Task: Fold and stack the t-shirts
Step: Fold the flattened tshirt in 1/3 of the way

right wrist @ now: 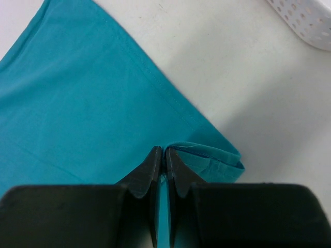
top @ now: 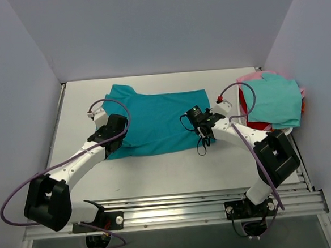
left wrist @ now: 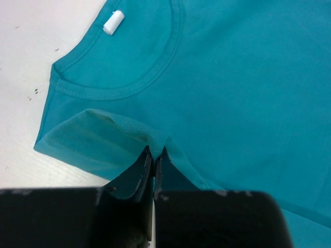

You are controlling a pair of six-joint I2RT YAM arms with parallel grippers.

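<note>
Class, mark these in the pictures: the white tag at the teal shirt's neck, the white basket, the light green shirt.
white tag (left wrist: 113, 22): left wrist view, its middle.
white basket (right wrist: 310, 18): right wrist view, its holed wall.
light green shirt (top: 273, 100): top view, middle of its cloth.

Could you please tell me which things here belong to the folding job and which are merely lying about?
Job: teal-blue t-shirt, pinched by left pincer and right pincer; aqua-green t-shirt; pink cloth; red cloth.
Lying about: white basket; table.
</note>
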